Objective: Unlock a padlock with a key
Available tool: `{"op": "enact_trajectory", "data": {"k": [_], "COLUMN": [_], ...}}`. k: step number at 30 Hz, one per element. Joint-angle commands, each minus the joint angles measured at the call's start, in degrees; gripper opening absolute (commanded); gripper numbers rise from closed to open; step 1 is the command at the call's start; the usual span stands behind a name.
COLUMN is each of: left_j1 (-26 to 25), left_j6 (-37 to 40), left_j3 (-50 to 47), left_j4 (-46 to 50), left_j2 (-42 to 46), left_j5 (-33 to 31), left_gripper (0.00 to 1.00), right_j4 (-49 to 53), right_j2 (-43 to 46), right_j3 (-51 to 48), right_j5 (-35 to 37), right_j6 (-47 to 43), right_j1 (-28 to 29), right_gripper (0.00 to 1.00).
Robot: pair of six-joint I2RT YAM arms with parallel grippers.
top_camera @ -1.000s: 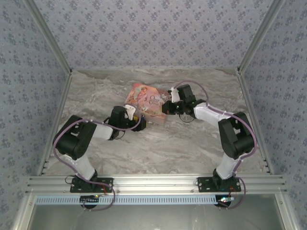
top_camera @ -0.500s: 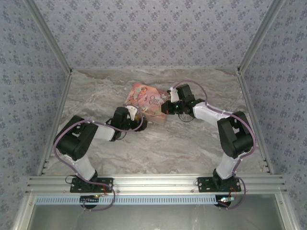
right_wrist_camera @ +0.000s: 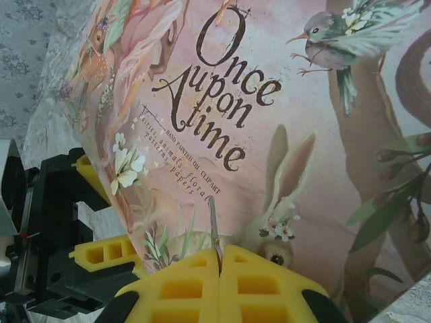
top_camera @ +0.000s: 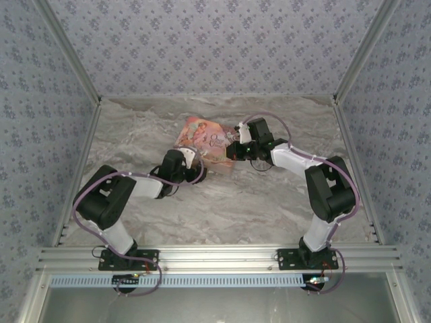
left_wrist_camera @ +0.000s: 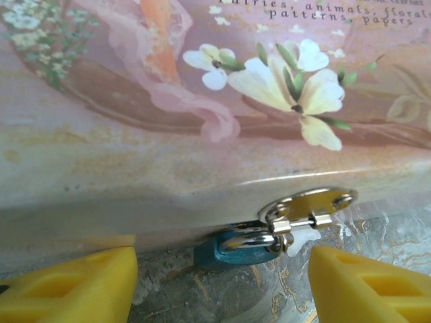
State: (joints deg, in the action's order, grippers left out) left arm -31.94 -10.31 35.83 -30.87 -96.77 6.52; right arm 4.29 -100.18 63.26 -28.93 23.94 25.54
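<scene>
The padlock [left_wrist_camera: 249,250] is a tiny blue body with a silvery shackle. It hangs from the metal hasp [left_wrist_camera: 310,205] on the front edge of the pink illustrated box [top_camera: 209,141] above the marble. My left gripper [left_wrist_camera: 222,279] is open, with one yellow finger on each side of the padlock and neither touching it. From above, the left gripper [top_camera: 194,161] is at the box's near edge. My right gripper [right_wrist_camera: 219,259] is shut on the key [right_wrist_camera: 213,225]. The key's thin metal blade sticks out over the box lid [right_wrist_camera: 269,101]. The right gripper [top_camera: 234,149] hovers at the box's right side.
The box rests on a marble-patterned table [top_camera: 222,208], with patterned walls on three sides. The left gripper's black and yellow body [right_wrist_camera: 81,256] shows just left of the right fingers, so the two grippers are close together at the box's front corner.
The left gripper has crept closer to the box's front edge and its jaws have narrowed a little. The right gripper has barely shifted and still holds the key.
</scene>
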Motion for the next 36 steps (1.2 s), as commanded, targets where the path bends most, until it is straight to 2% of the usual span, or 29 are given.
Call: {"op": "enact_trajectory", "data": {"k": [1,19,36], "left_j1": [-1.1,-2.3,-2.3], "left_j6": [1.4,1.0,0.5], "left_j3": [3.0,6.0,6.9], "left_j4": [0.6,1.9,2.6], "left_j2": [0.8,-4.0,-4.8], "left_j5": [-1.8,-3.1,-2.2], "left_gripper": [0.66,0.56,0.36], "right_j4": [2.7,2.6,2.1], "right_j2": [-1.5,-1.4,-0.8], "right_j3": [1.1,0.8,0.3], "right_j5": [0.3,0.2,0.1], "right_j6": [-1.0,-1.0,-0.8], "right_j1": [0.3,0.3,0.3], "right_gripper": [0.00,0.00,0.00]}}
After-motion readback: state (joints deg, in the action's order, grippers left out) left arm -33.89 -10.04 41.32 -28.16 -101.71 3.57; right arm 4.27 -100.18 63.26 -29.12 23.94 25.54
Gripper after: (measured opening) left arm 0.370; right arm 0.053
